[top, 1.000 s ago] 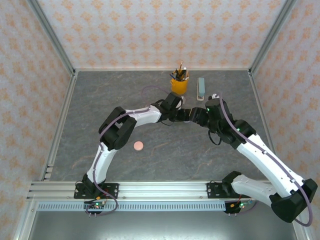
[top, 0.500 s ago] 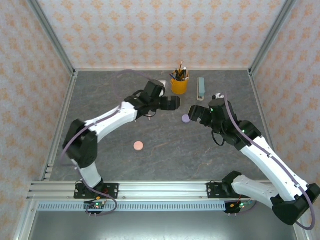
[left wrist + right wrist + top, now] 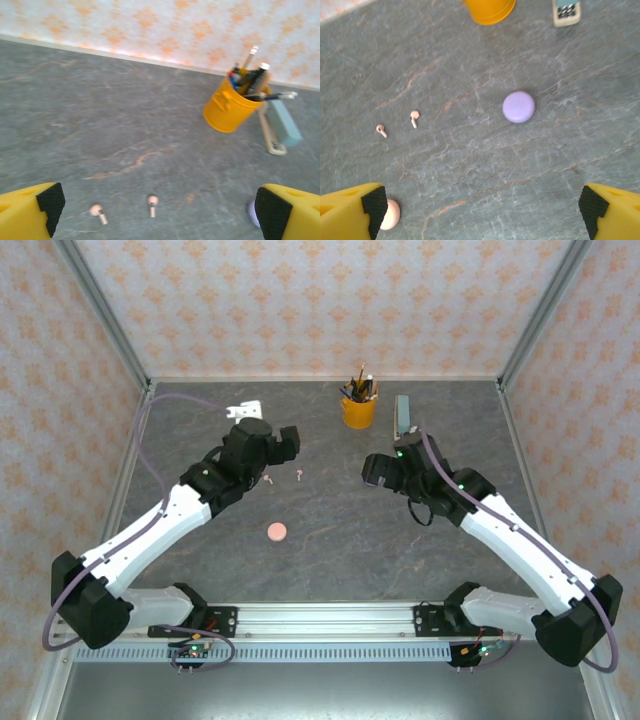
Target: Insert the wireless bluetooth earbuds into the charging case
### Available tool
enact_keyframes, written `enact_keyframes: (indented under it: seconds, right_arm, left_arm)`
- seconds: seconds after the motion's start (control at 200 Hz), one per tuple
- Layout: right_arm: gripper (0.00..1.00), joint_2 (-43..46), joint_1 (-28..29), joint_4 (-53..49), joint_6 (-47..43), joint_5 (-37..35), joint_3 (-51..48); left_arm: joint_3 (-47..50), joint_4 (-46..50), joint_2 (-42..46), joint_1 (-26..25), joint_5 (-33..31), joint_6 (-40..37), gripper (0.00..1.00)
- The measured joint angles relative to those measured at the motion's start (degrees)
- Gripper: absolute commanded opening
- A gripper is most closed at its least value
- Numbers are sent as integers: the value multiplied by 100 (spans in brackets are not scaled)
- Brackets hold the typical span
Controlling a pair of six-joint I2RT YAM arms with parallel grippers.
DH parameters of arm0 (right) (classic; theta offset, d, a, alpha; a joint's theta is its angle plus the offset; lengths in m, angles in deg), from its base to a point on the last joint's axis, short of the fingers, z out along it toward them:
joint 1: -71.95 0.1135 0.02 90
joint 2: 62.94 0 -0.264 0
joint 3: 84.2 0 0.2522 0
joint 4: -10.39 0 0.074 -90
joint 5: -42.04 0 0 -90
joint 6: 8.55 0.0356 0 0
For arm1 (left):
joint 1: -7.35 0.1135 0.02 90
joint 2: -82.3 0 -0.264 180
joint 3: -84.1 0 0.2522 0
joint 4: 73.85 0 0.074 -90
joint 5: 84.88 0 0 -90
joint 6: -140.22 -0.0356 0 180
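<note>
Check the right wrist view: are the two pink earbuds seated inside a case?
No, both pink earbuds lie loose on the table, apart from the lilac case.

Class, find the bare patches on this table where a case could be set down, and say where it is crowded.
Bare: the near stretch between the pink case and the right arm; the far strip between the white object and yellow cup. Crowded: around the yellow cup and blue object.

Overhead, 2 wrist views, shared cup (image 3: 227,107)
</note>
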Motion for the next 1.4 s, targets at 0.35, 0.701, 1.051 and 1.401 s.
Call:
enact_keyframes:
  seconds: [0.35,0.701,1.051,1.401]
  right_arm:
    - [100,-1513,1246,267,638,-181,37]
    - [100,-3377,2190,280,1598,-424,1207]
    - [100,-5379,2739,-208,1816,-549,3117]
    - [91,-6277,2933,-656,1845,-531,4070]
  left_arm:
    - [608,35,560,72,-981,107,100]
    - [1255,-26,1187,800,-1532,710,100]
    - [986,516,1093,1838,-1016,1279,100]
    - [1047,527,1167,2435,-463,1672,100]
